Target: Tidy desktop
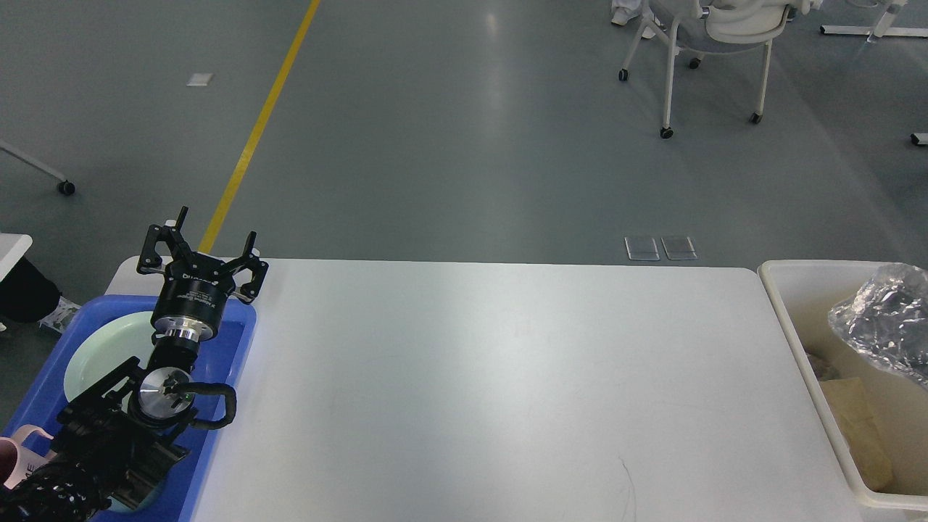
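The white desktop (493, 377) fills the middle of the head view, and nothing lies on it. My left gripper (201, 246) is open and empty above the far end of the blue tray (235, 348) at the left. A crumpled silver foil bag (884, 322) is in the air over the cream bin (786, 304) at the right edge, partly cut off by the frame. My right gripper is out of view.
The blue tray holds a pale green plate (109, 351), and a pink mug (18, 457) shows at the bottom left. The bin holds brown paper (855, 428). A chair (718, 43) stands on the floor beyond the table.
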`<state>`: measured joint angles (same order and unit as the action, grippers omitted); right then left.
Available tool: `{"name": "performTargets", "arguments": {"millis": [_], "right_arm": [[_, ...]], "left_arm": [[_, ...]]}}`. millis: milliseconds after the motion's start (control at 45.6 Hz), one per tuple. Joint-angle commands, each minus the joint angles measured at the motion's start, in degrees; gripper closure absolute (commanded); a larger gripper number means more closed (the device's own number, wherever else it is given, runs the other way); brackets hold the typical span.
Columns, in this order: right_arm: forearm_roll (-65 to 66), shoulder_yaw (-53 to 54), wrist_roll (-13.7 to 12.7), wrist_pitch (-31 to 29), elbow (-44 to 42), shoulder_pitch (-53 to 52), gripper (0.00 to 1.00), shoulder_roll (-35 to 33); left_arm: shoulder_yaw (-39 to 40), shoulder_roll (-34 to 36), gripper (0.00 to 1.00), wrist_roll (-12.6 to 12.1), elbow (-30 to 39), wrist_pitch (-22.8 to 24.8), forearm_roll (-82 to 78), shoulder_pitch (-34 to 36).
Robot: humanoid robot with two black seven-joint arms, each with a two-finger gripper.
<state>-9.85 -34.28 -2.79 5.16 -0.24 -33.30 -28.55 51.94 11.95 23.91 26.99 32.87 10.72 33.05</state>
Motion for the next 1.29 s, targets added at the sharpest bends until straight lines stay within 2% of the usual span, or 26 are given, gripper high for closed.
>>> {"name": "performTargets", "arguments": {"millis": [0, 307, 658, 767, 877, 899, 921, 986, 1074, 1227, 1271], "right_arm": [[-0.26, 1.41, -0.02, 0.38, -0.11, 1.66, 0.0, 0.87], [-0.79, 4.48, 0.16, 1.17, -0.11, 2.45, 0.0, 3.68], [-5.27, 27.33, 0.6, 0.55, 0.76, -11.77, 0.0, 4.38], [-6.32, 35.05, 0.77, 0.2, 6.82, -16.18, 0.0, 4.03], [-6.94, 45.86, 3.23, -0.06, 14.64, -16.71, 0.0, 2.89], [-6.94, 48.49, 4.1, -0.06, 16.13, -16.62, 0.0, 2.71], [-6.94, 54.7, 6.2, -0.15, 19.72, -16.27, 0.0, 2.54], [-6.94, 60.02, 8.67, -0.76, 24.04, -15.48, 0.0, 2.54], [-6.85, 62.76, 11.22, -2.17, 29.58, -13.55, 0.0, 2.89], [-6.77, 62.93, 12.55, -3.14, 36.8, -12.93, 0.0, 3.41], [-6.68, 63.02, 13.77, -3.14, 37.59, -12.23, 0.0, 3.76]], "left_arm": [[0.0, 0.0, 0.03, 0.0, 0.0, 0.0, 0.0, 0.0], [0.0, 0.0, 0.03, 0.0, 0.0, 0.0, 0.0, 0.0], [0.0, 0.0, 0.03, 0.0, 0.0, 0.0, 0.0, 0.0], [0.0, 0.0, 0.03, 0.0, 0.0, 0.0, 0.0, 0.0], [0.0, 0.0, 0.03, 0.0, 0.0, 0.0, 0.0, 0.0], [0.0, 0.0, 0.03, 0.0, 0.0, 0.0, 0.0, 0.09], [0.0, 0.0, 0.03, 0.0, 0.0, 0.0, 0.0, 0.0], [0.0, 0.0, 0.03, 0.0, 0.0, 0.0, 0.0, 0.0], [0.0, 0.0, 0.03, 0.0, 0.0, 0.0, 0.0, 0.0], [0.0, 0.0, 0.03, 0.0, 0.0, 0.0, 0.0, 0.0], [0.0, 0.0, 0.03, 0.0, 0.0, 0.0, 0.0, 0.0]]}}
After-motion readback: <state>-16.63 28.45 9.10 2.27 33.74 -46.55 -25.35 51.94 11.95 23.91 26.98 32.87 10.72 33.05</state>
